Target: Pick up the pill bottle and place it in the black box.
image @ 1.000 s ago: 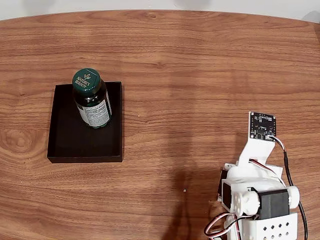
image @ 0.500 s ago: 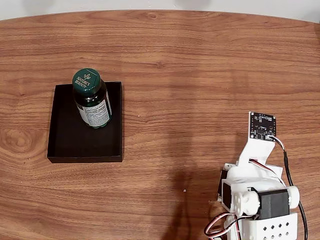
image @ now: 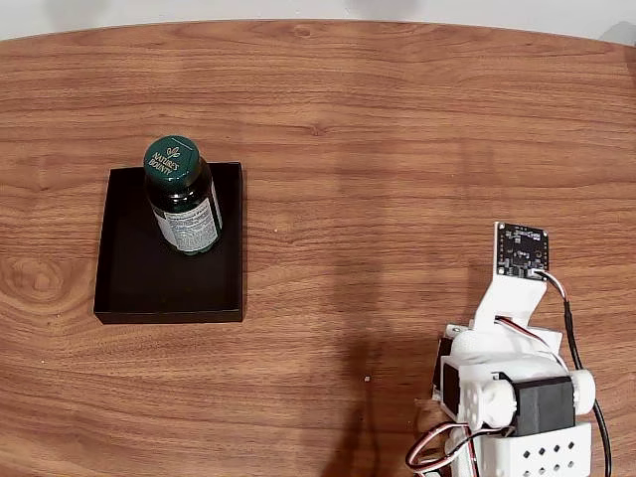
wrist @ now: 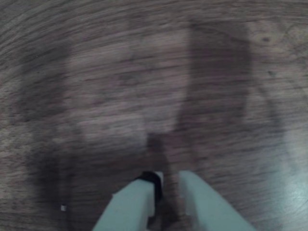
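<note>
Where wood shows, one pill bottle (image: pixel 182 202), one black box (image: pixel 134 283)

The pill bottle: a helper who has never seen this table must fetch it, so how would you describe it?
On the wooden table, look left in the fixed view to the shallow black box. The pill bottle stands upright in its far half: dark amber, white label, green cap with gold print.

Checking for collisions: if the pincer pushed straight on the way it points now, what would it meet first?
Probably the bare wooden table: in the wrist view the pincer points at wood grain alone, though depth is blurred.
</note>
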